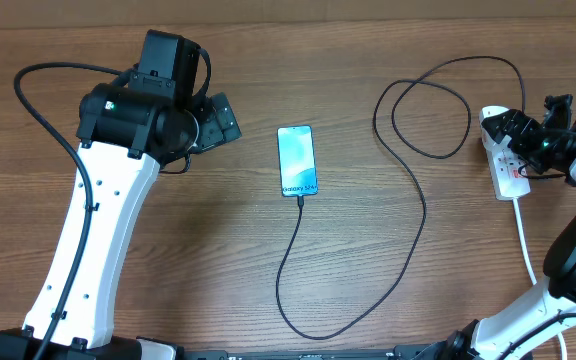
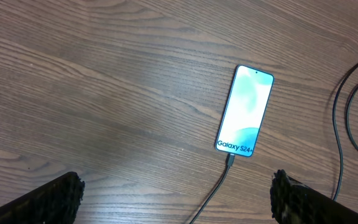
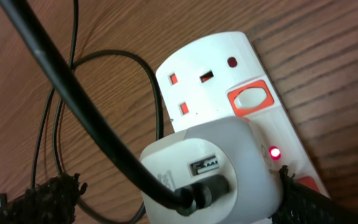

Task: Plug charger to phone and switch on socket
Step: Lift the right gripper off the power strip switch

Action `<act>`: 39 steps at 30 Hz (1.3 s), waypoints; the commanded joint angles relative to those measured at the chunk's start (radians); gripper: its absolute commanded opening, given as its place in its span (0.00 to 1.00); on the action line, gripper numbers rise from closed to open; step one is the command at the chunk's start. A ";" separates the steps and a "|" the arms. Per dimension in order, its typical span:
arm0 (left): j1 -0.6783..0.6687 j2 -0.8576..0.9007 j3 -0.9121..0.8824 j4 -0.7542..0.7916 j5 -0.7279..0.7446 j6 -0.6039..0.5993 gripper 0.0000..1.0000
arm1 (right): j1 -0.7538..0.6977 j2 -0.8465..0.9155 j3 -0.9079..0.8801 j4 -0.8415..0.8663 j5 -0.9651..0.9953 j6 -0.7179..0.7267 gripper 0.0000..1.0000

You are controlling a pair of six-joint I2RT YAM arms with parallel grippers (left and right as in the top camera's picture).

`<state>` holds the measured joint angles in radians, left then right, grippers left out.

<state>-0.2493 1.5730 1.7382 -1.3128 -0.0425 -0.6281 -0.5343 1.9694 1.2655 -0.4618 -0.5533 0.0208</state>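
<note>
Black pads [image 3: 51,196] of my right gripper [image 3: 176,199] stand wide apart and empty, straddling the white adapter [image 3: 229,155] seated in the socket [image 3: 253,68]. I judge this puts a fingertip near its switch, and a red lamp [image 3: 275,152] glows, so it may be on already, though that switch is mostly hidden. The charger [image 1: 423,210] runs across the table [image 1: 218,280] into the lower end of the phone [image 1: 297,160]; my right arm tips down over the socket at far right, while my left gripper [image 2: 176,199], equally wide and empty, hovers left of the phone.
</note>
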 commanded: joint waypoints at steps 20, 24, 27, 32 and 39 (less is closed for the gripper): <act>-0.006 -0.007 0.005 0.001 -0.016 0.012 1.00 | 0.017 -0.379 -0.045 -0.188 0.117 0.055 1.00; -0.006 -0.007 0.005 0.001 -0.016 0.012 0.99 | 0.017 -0.493 -0.045 -0.228 0.120 0.022 1.00; -0.006 -0.007 0.005 0.001 -0.017 0.012 0.99 | 0.017 -0.570 -0.045 -0.253 0.115 0.024 1.00; -0.006 -0.007 0.005 0.001 -0.016 0.012 1.00 | 0.017 -0.686 -0.045 -0.296 0.105 0.024 1.00; -0.006 -0.007 0.005 0.002 -0.016 0.012 1.00 | 0.017 -0.697 -0.047 -0.296 0.105 0.024 1.00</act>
<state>-0.2493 1.5730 1.7382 -1.3128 -0.0425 -0.6281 -0.5171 1.2716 1.2228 -0.7570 -0.4450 0.0521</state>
